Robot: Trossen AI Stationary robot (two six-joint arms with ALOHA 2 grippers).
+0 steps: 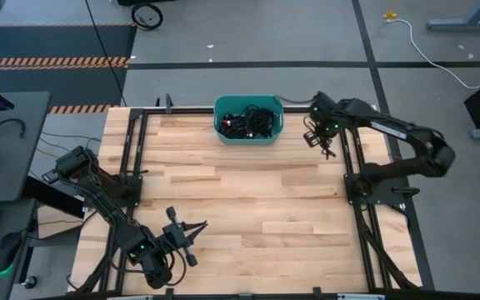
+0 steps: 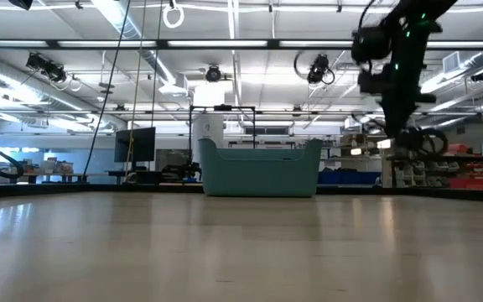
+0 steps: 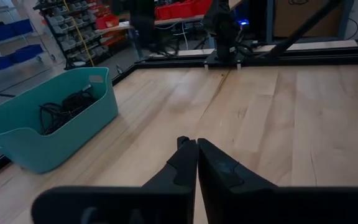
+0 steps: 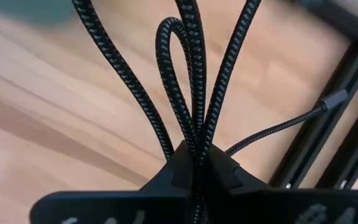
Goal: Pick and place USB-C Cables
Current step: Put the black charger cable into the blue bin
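Observation:
A teal bin (image 1: 248, 132) stands by the table's far edge and holds a tangle of thin black USB-C cables (image 1: 249, 122), also seen in the left wrist view (image 3: 64, 107). My right gripper (image 1: 318, 137) hangs in the air just right of the bin, above the table's right frame rail, shut on one black braided cable (image 4: 185, 74). In the low view that gripper (image 2: 405, 134) is high up with cable loops (image 2: 430, 143) beside it. My left gripper (image 3: 196, 143) is shut and holds nothing, hovering well above the table near its near-left corner (image 1: 197, 227). My right gripper pinches several strands of the folded braided cable (image 4: 196, 138) together between its two fingers. The loops and one free end with a plug (image 4: 334, 98) spread out beyond the fingertips. The cable is lifted clear of the table and the bin.
Black frame rails (image 1: 352, 179) run along the table's left, right and far sides. The wooden tabletop (image 1: 248, 208) lies bare between the bin and my left arm. A dark side table (image 1: 2, 142) with loose cords stands left of the table.

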